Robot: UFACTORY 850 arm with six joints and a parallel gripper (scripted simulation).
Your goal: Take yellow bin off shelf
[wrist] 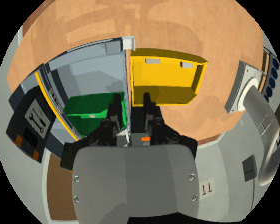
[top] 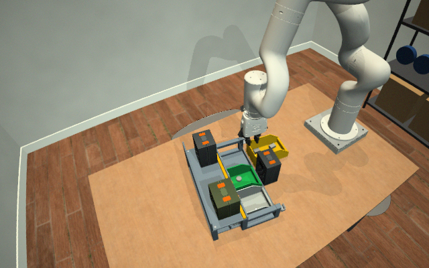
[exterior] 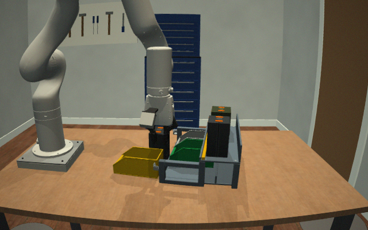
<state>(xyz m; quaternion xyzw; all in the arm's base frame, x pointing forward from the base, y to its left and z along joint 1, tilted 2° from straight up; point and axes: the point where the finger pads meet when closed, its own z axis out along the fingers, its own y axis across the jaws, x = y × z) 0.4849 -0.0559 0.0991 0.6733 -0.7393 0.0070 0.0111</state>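
We see the yellow open bin [top: 283, 153] [exterior: 136, 167] [wrist: 166, 77] off the shelf [top: 196, 181] [exterior: 202, 172] [wrist: 113, 47], upright with its base flat on the table [top: 144, 201] [exterior: 95, 198] [wrist: 91, 25], at the near left of the shelf as we look from the exterior side. Its tall back wall faces the shelf, with its low front to the left; we cannot tell whether bin and shelf touch. Two small grey parts [top: 272, 146] [wrist: 152, 61] lie inside it, apart from each other. We have the end effector [top: 253, 141] [exterior: 159, 149] [wrist: 132, 101] pointing down by that back wall, fingers partly apart and clamped on nothing. The green open bin [top: 249, 182] [exterior: 190, 149] [wrist: 88, 107] sits on the shelf, open front to the left, with a round grey part [top: 238, 178] [wrist: 92, 116] in it, and the grey open bin [top: 255, 201] [exterior: 191, 134] is beside it on the far side, facing the same way. To the right, on the raised rear of the shelf, we have a black case [top: 205, 149] [exterior: 218, 138] [wrist: 31, 125] at the near end and an olive case [top: 224, 199] [exterior: 221, 110] farther off. A second black case [top: 269, 169] [exterior: 160, 130] [wrist: 145, 139] stands left of the green bin, beyond the yellow one.
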